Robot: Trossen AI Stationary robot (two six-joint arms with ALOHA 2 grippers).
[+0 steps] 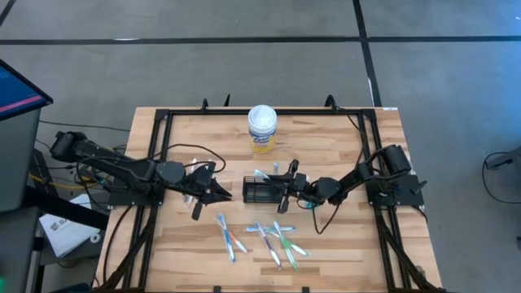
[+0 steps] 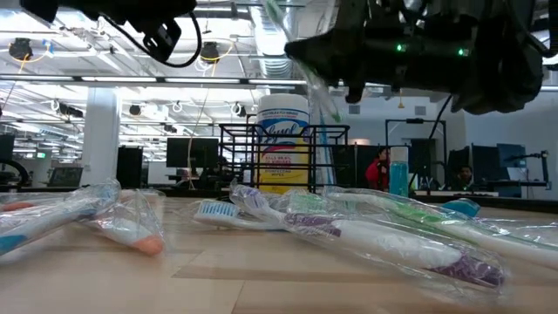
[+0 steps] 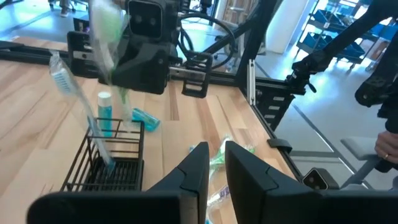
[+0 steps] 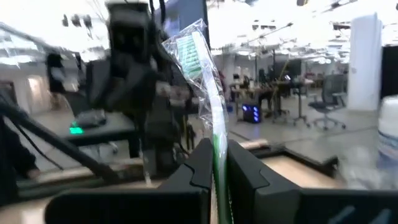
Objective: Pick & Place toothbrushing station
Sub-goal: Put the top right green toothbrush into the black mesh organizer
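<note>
Two pincers are working here. My right pincer [image 4: 214,163] is pinching a wrapped green toothbrush [image 4: 202,74], which is standing nearly upright, and it is hovering just above the right end of the black wire holder [image 1: 260,192]. The holder is sitting in the middle of the surface [image 1: 342,155], below this pincer, so I judge the next move goes straight down. My left pincer [image 3: 215,163] is waiting on the holder's other side, nearly pressed together and empty.

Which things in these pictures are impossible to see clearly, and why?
- High view: holder contents, too small.
- Low view: both arms, cut off by the top edge.
- Right wrist view: green toothbrush handle end, hidden between the right gripper jaws.
- Left wrist view: left gripper jaws hide the table beneath.
</note>
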